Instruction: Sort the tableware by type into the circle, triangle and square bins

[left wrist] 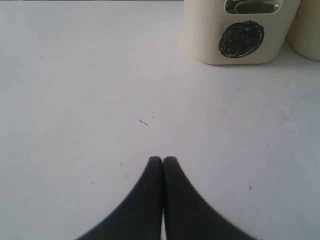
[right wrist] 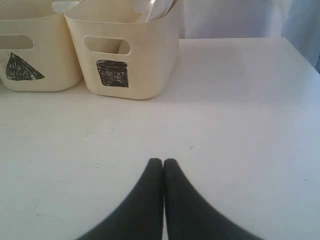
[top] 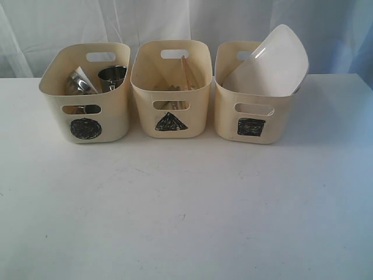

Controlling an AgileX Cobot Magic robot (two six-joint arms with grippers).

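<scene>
Pinching tight on nothing, left claw (left wrist: 163, 160) and right claw (right wrist: 163, 162) face the bench (top: 186, 210); plate (top: 274, 58) fills upper-right bin (top: 226, 119).

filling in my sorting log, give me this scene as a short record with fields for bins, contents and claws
circle bin: steel mugs inside
triangle bin: wooden chopsticks standing up; other pieces lie low inside, unclear
square bin: white square plate leaning, sticking out above the rim
table: no tableware seen outside the bins
left claw: shut, empty, over the table near the circle bin
right claw: shut, empty, over the table near the square bin
</scene>
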